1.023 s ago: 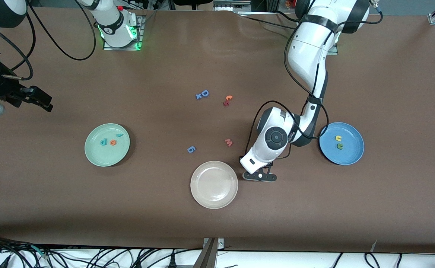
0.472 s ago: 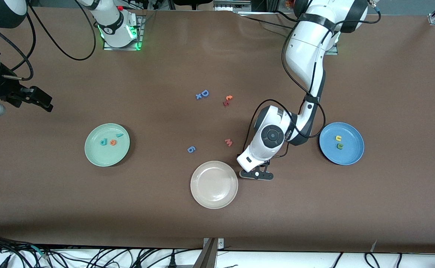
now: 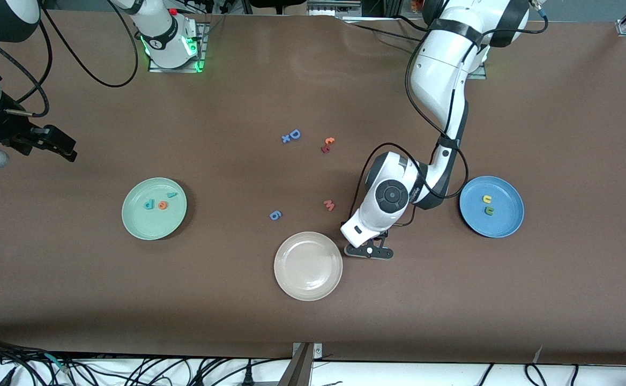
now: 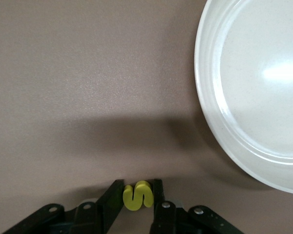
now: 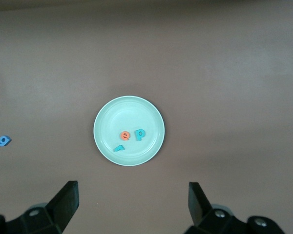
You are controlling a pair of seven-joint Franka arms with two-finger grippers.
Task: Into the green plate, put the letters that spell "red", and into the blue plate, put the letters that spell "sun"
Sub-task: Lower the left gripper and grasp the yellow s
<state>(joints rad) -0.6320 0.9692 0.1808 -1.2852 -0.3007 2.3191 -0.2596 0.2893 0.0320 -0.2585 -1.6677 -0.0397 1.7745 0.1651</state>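
The yellow "s" [image 4: 137, 195] sits pinched between the fingers of the left pincer [image 4: 137, 202], low at the tabletop [image 3: 559, 295], just beside the cream-white plate [image 3: 308, 266]. Toward the left arm's end from that pincer lies the blue plate [image 3: 500, 225], holding the yellow "u" [image 3: 487, 199] and green "n" [image 3: 489, 210]. The right pincer [image 5: 133, 202] waits with its fingers spread wide, up over the tabletop at the right arm's end; its wrist view looks on the green plate [image 5: 151, 117] with the teal "r" [image 5: 119, 148], orange "e" [image 5: 124, 136] and teal-blue "d" [image 5: 140, 134] inside.
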